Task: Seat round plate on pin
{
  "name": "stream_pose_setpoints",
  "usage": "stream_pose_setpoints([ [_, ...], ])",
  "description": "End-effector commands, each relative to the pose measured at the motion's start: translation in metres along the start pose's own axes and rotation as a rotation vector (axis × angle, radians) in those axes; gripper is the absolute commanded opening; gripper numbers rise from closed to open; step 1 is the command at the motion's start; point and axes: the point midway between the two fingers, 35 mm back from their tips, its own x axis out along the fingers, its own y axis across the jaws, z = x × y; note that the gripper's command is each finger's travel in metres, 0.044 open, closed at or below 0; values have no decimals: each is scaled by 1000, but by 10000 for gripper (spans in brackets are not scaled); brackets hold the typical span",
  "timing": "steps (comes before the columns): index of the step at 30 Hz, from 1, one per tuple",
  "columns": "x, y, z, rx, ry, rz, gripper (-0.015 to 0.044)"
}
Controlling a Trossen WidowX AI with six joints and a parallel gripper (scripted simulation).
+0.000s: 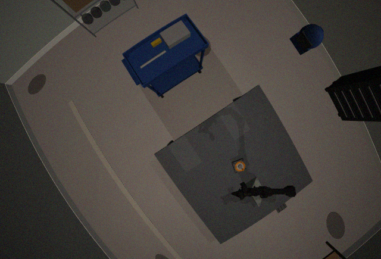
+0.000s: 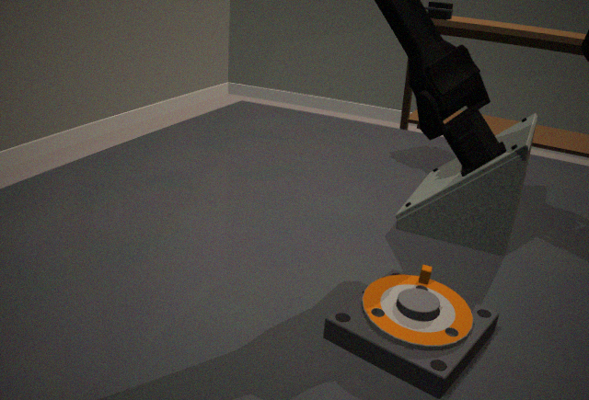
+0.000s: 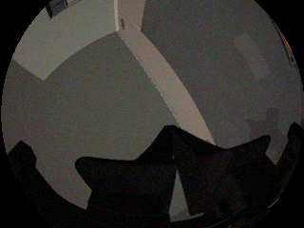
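The round plate (image 1: 235, 166) (image 2: 372, 298), an orange ring with a pale middle, sits around the grey post (image 2: 418, 302) on the dark square base (image 1: 233, 163) (image 2: 355, 320). In the exterior view it looks slightly tilted over the base. Its orange tab (image 2: 426, 274) stands up at the far side, towards the arm's stand, with a dark hole just beside it. The pin cannot be made out. My gripper (image 1: 233, 193) (image 3: 169, 129) is shut and empty, off to one side of the plate. The plate's orange edge barely shows at the right of the wrist view.
The arm's pale wedge-shaped stand (image 1: 257, 201) (image 2: 456, 215) is beside the base, with the arm's lower links rising from it. The grey table (image 1: 196, 182) (image 2: 190, 224) carries the base and stand. A blue cart (image 1: 172, 65) stands beyond the table's far edge.
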Motion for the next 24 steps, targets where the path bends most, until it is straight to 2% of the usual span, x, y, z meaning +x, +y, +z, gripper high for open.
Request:
stream_pose_setpoints([
  [1, 4, -69, 41, -122, -140, -278, 0],
  [5, -6, -118, 67, -232, -198, -504, 0],
  [7, -20, -156, 83, -330, -209, -694, 0],
  [12, -65, -224, 107, -558, -122, -1106, 0],
  [16, -81, -241, 112, -632, -64, -1227, 0],
  [24, -81, -241, 112, -632, -64, -1227, 0],
])
